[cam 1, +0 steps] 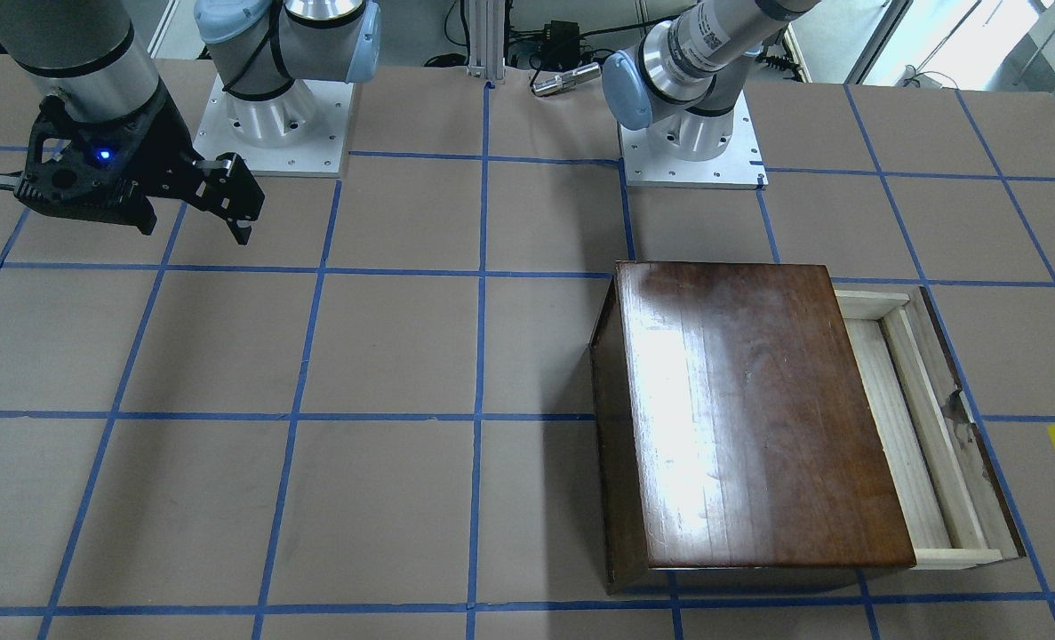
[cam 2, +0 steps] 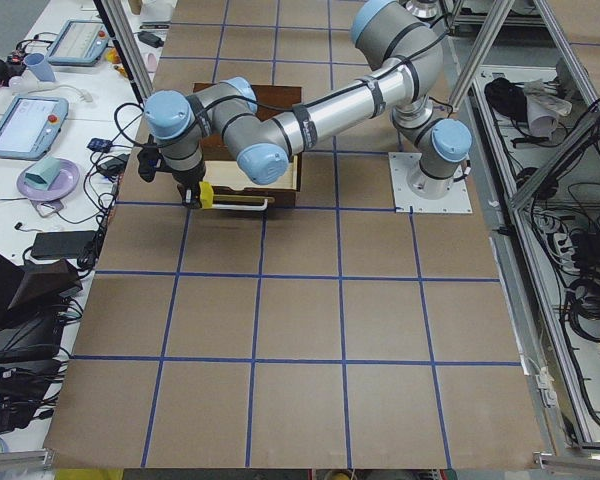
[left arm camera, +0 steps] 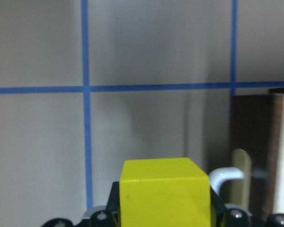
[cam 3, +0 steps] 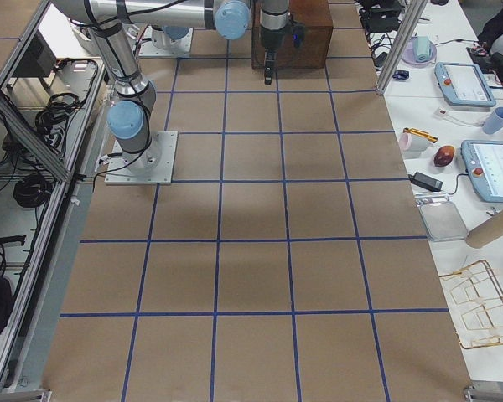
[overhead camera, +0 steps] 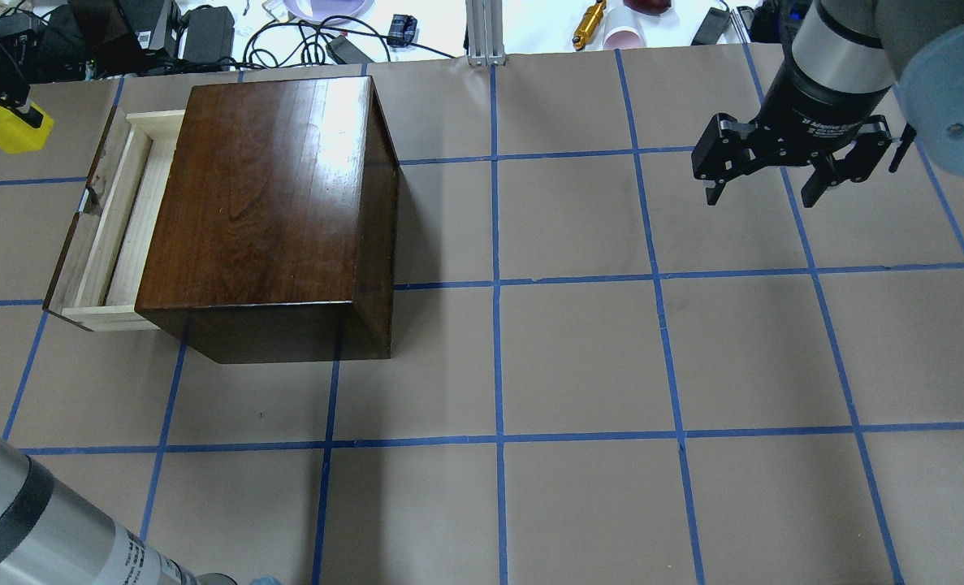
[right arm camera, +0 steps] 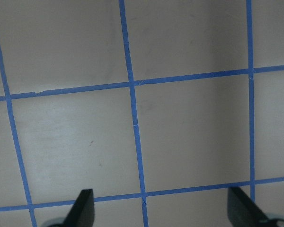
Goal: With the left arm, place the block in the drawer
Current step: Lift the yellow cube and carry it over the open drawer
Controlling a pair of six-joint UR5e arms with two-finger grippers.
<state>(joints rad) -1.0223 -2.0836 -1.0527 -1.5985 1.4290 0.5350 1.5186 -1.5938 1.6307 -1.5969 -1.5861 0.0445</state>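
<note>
One yellow block (overhead camera: pixel 15 134) is sitting clamped in the left gripper (overhead camera: pixel 6 114), above the desk (overhead camera: pixel 579 357) just outside the open drawer (overhead camera: pixel 124 236). The drawer is pointing to the robot's left, its long axis running away from the robot. The right gripper (overhead camera: pixel 762 195) is hanging released.

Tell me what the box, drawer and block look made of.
The box: wood, dark glossy varnish; grain and glare show. The drawer: pale raw-looking wood, matt, with a dark front. The block: smooth, even yellow, perhaps plastic or painted wood; cannot tell which.
</note>
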